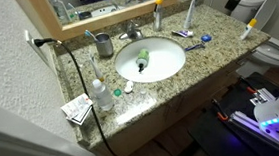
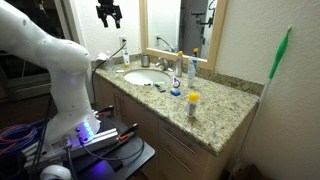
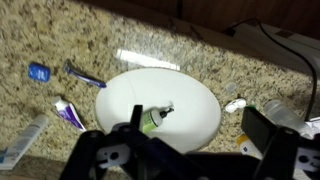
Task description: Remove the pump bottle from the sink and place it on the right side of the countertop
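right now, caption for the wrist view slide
Open gripper above the pump bottle lying in the white sink, granite countertop around it.

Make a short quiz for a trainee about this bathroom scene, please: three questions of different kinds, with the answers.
1. True or false: the small clear pump bottle with green contents lies inside the white oval sink.
2. Multiple choice: the end effector is (A) shut on the bottle, (B) open, in the air above the sink, (C) resting on the countertop.
3. Short answer: which fixture stands at the sink's rim on the mirror side?

Key: 1 true; 2 B; 3 the silver metal faucet.
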You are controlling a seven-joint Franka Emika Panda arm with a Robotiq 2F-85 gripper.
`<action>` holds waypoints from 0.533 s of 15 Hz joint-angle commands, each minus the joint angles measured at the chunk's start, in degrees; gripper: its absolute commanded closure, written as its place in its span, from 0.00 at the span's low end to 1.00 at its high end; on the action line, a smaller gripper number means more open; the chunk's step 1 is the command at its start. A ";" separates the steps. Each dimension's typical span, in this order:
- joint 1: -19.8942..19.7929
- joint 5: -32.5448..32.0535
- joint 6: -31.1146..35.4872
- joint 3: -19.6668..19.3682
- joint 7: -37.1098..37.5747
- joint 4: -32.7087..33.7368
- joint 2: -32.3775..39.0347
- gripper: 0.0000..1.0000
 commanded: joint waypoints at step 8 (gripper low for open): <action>-4.39 10.29 -16.36 7.64 27.27 19.96 4.52 0.00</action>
